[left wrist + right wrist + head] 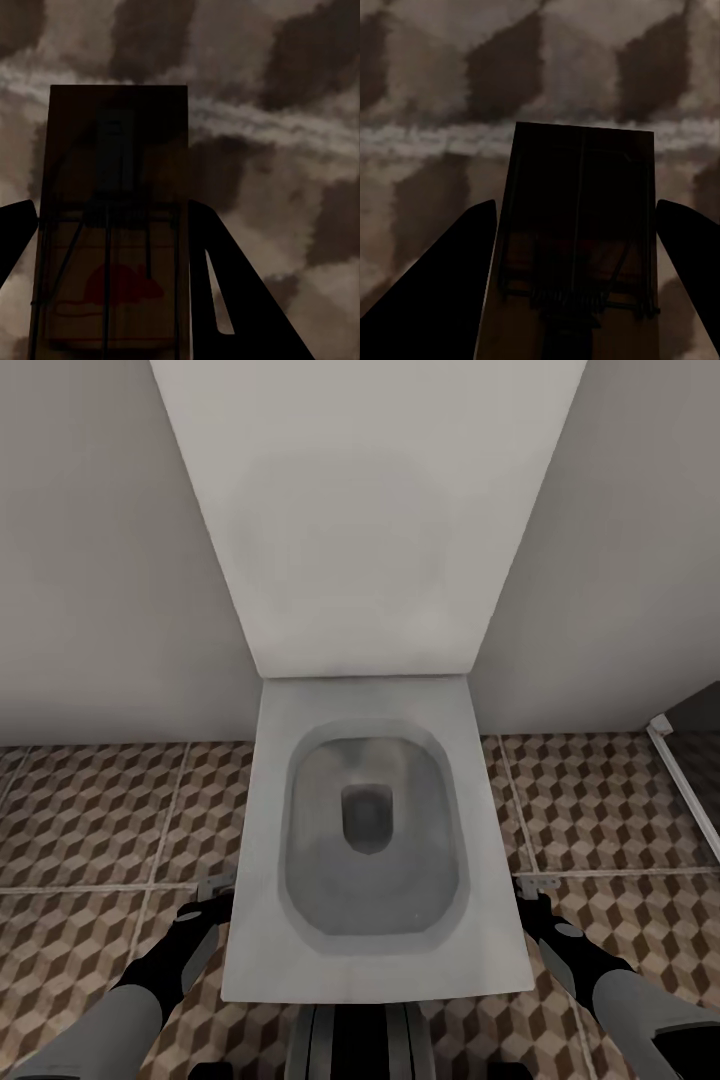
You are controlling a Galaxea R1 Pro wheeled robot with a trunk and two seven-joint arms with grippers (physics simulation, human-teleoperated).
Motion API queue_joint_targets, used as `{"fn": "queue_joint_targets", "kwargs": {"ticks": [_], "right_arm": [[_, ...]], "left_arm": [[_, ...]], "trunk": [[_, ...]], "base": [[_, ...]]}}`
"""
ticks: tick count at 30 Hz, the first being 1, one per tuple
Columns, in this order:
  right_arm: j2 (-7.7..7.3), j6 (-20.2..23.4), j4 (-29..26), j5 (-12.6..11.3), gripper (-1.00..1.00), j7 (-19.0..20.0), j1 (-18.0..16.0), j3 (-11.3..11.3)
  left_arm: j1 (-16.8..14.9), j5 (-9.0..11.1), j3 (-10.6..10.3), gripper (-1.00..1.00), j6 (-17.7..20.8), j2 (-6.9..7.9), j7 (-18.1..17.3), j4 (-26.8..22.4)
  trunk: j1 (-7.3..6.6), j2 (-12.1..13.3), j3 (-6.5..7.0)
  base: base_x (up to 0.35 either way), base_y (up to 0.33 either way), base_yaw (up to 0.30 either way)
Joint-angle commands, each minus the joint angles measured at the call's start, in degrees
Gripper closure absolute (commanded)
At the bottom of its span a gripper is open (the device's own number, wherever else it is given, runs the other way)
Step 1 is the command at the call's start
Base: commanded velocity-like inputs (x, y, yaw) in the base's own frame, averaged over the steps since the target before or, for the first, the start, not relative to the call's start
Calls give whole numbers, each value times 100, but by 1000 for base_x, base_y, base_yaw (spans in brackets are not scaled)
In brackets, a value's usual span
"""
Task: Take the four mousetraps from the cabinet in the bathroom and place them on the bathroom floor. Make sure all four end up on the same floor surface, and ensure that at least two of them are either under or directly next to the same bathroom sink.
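While the robot faces a toilet (370,840), each pincer, left (112,247) and right (577,247), is clamped on a mousetrap (112,225) (577,240) above the tiled floor (90,810), gripping the edges of a light, stiff, probably snappy board.

I saw the bathroom floor (100,810), tiled in brown, beige and white cubes with pale grout lines, running to the grey walls. A white toilet (375,840) stood on it, lid raised.

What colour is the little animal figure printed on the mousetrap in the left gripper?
Red: a mouse silhouette on the mousetrap, seen best in the left wrist view.
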Motion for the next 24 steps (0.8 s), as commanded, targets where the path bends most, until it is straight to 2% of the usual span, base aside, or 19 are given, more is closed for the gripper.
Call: {"fn": "queue_joint_targets", "kwargs": {"ticks": [1, 20, 24], "right_arm": [[1, 0, 0, -1, 100, -7, 0, 1], [-1, 0, 0, 1, 100, -1, 0, 1], [-4, 0, 0, 1, 100, -1, 0, 1]], "left_arm": [[0, -6, 0, 100, 3, 0, -7, 0], [0, -6, 2, 100, 0, -18, -7, 2], [0, -6, 4, 100, 7, -11, -7, 2]], "trunk": [[0, 0, 0], [3, -1, -22], [13, -7, -111]], "base": [[0, 0, 0], [0, 0, 0], [0, 0, 0]]}}
